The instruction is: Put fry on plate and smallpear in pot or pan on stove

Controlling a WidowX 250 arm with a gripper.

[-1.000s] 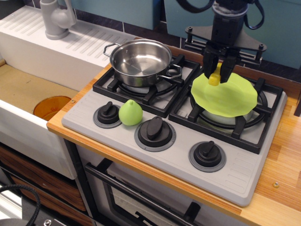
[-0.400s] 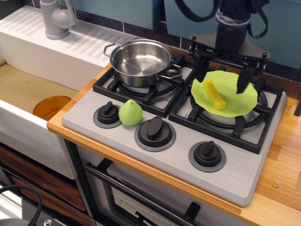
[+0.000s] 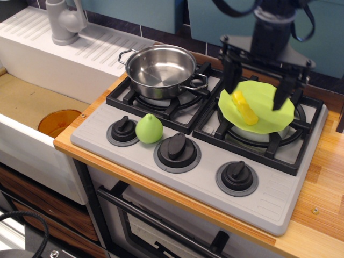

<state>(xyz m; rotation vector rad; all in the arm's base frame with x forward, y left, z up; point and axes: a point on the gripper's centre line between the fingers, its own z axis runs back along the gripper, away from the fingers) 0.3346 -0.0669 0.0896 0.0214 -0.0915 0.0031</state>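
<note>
Observation.image shows one fry (image 3: 244,108), one plate (image 3: 258,107), one smallpear (image 3: 149,128), one pan (image 3: 161,67) and one stove (image 3: 215,145) carrying two burner grates and three knobs. My jaws (image 3: 257,88) are spread wide and released, grasping nothing; one finger hangs at the plate's left rim, the other over its right side. The fry lies flat on the plate between my fingers and below them, nearer the left one, not touching either. The plate rests on the right grate. The smallpear stands on the stove's front panel, between the left knob and the middle knob, just beside both. The pan sits on the left grate, interior unoccupied. The stove's front edge runs near the bench (image 3: 322,209) edge.
</note>
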